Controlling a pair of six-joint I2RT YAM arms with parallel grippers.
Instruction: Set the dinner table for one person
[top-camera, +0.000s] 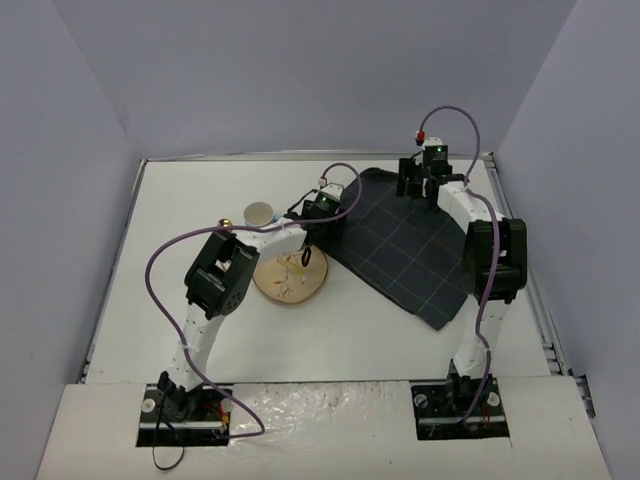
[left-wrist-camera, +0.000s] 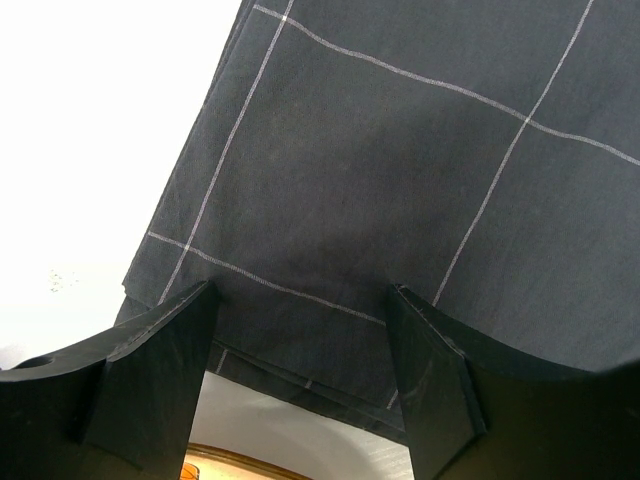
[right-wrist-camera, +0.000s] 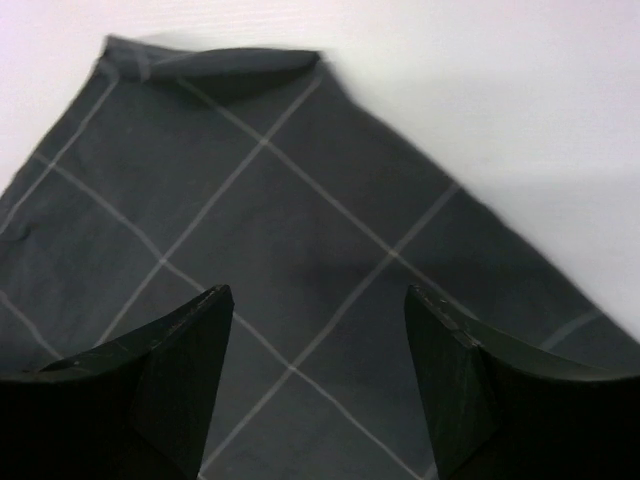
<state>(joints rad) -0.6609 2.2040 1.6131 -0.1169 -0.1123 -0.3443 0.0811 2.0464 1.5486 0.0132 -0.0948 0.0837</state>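
**One cloth, one plate, one cup on one worktop; both end effectors spread over the cloth**

Top external view: there is one large flat white rectangular worktop with a thin metal rim (top-camera: 340, 340), which lies under both arms and carries everything else. On it are one dark grey checked cloth with thin pale lines (top-camera: 400, 250), one round light wooden plate (top-camera: 285, 285), one small pale cup (top-camera: 261, 212) and one tiny brownish round thing (top-camera: 226, 221), too small to identify. There are two arms. The left end effector (top-camera: 330, 228) is over the cloth's left edge, just beyond the plate. The right end effector (top-camera: 415, 183) is over the cloth's far corner.

Left wrist view: the left end effector (left-wrist-camera: 302, 292) has its two black fingers apart with nothing clamped between them. The cloth (left-wrist-camera: 420, 180) fills the space ahead of them. Bare worktop (left-wrist-camera: 100, 120) shows to the upper left and again below the cloth's folded layers, beside a sliver of the plate's rim (left-wrist-camera: 240, 465).

Right wrist view: the right end effector (right-wrist-camera: 318, 295) also stands with its fingers apart, holding nothing. The cloth (right-wrist-camera: 250, 230) lies beneath and ahead, its far corner folded over. White worktop (right-wrist-camera: 520, 90) extends beyond and to the right.
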